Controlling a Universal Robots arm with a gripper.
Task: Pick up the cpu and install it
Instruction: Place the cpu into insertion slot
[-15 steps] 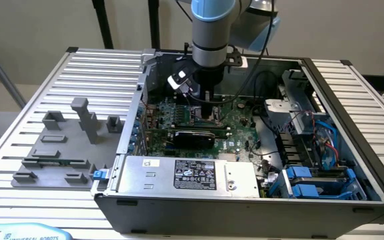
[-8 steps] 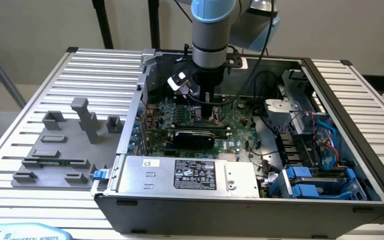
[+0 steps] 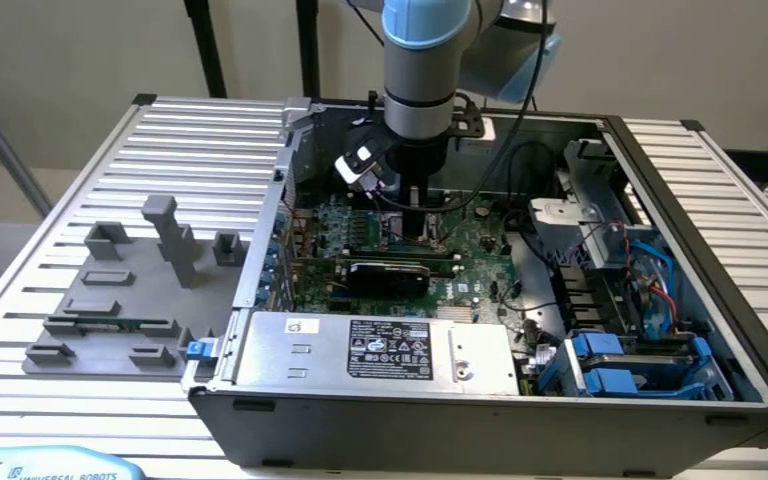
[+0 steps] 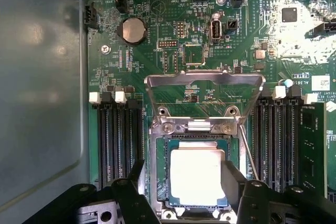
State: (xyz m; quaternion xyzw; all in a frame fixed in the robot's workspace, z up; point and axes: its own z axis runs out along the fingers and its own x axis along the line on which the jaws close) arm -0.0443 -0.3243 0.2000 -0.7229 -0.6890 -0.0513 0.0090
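**A:** Where the exterior view looks down into the open computer case (image 3: 491,428), what is the arm doing?

**B:** It reaches straight down inside. Its gripper (image 3: 411,212) hangs low over the green motherboard (image 3: 471,268). Grey plastic blocks (image 3: 157,250) stand on the table at the exterior view's left.

**A:** And the wrist view?

**B:** The cpu (image 4: 198,177), silvery with a dark green border, lies flat inside the socket (image 4: 159,161) and looks seated. The metal load plate (image 4: 205,80) is swung open, clear of it.

**A:** The jaws?

**B:** Apart. One dark finger (image 4: 137,182) stands off one edge of the chip, with socket showing between. The other crosses the opposite edge, and I cannot tell whether it touches. The chip lies between them, beneath their tips.

**A:** How is this step done well?

**B:** I judge this is the placing. The chip should rest level and square in the frame, with no corner riding up. Nothing should press down on it, and any finger movement should be straight, so nothing nudges it sideways.
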